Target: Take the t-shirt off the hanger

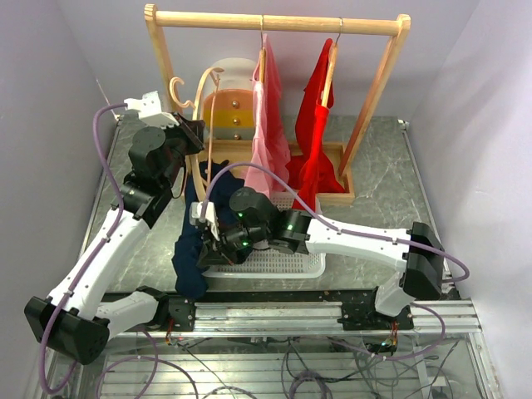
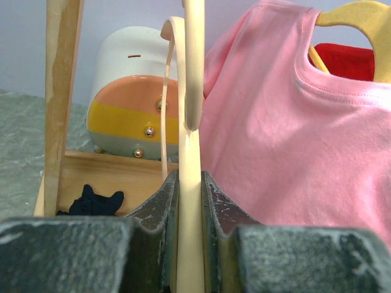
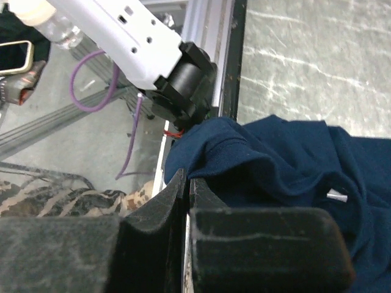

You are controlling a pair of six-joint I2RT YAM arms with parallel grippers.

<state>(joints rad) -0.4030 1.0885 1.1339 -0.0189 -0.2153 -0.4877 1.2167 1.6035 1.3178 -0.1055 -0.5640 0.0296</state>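
Two grippers clenched, opposite jobs: left gripper point(image 2: 189, 198) clamps the wooden hanger point(image 2: 193, 73) up high as an anchor, right gripper point(image 3: 188, 183) pinches the navy t-shirt point(image 3: 275, 177) low, above the worktop's point(image 1: 374, 183) near side, likely to drag it clear.
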